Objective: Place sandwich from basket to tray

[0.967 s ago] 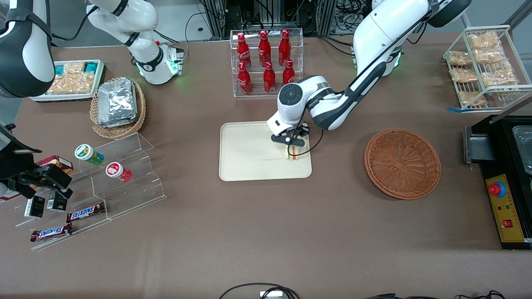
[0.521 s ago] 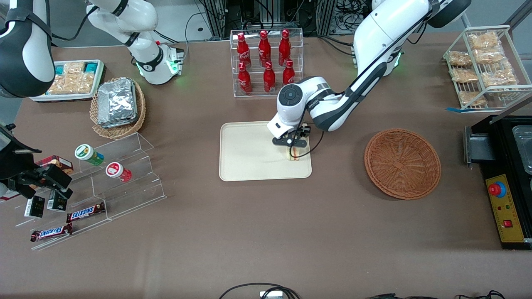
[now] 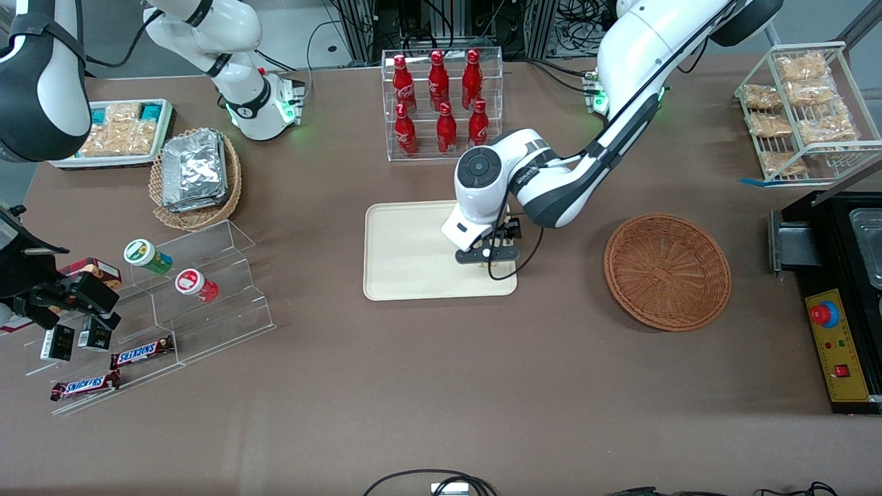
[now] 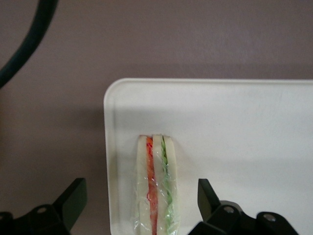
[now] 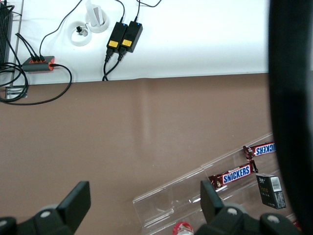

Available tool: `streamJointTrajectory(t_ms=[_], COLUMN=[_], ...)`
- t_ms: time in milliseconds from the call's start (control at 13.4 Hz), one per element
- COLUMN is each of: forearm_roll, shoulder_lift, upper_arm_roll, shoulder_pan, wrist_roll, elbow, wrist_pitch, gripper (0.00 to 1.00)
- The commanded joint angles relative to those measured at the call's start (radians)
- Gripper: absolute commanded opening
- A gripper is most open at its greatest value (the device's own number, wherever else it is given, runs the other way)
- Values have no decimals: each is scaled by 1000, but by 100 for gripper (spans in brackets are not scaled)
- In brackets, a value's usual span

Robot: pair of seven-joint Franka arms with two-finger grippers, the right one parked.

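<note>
The sandwich (image 4: 156,191) stands on its edge on the cream tray (image 4: 234,127), close to the tray's rim at the working arm's end. It shows pale bread with red and green filling under clear wrap. My gripper (image 4: 141,198) is open above it, with one black finger (image 4: 73,198) on each side and a gap between each finger and the bread. In the front view the gripper (image 3: 486,255) hangs over the tray (image 3: 406,248) and covers the sandwich. The reddish-brown wicker basket (image 3: 667,271) lies empty, toward the working arm's end of the table.
A clear rack of red bottles (image 3: 441,103) stands farther from the front camera than the tray. A tan basket of foil packs (image 3: 195,178) and clear steps with snacks (image 3: 172,303) lie toward the parked arm's end. A white wire rack (image 3: 803,110) and a black control box (image 3: 837,310) are at the working arm's end.
The gripper has risen and shifted slightly nearer the front camera. The sandwich, which showed under the fingers on the tray, is now covered by the gripper in the front view.
</note>
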Motion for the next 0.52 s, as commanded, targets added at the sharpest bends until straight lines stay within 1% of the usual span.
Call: streamJointTrajectory(t_ms=[0,149,298,446], forearm_roll=[-16,-15,-16,-15], shoulder_lift=[2,-29,-75,-101], upper_arm_roll=[5,5,4,1], shoulder_pan=[32,81,161,239], wrist_roll=[-15,-38,-46,-37], elbow=[69,88,105,120], wrist_pitch=[-70,-135,-223,-253], gripper=[100,100,100,100])
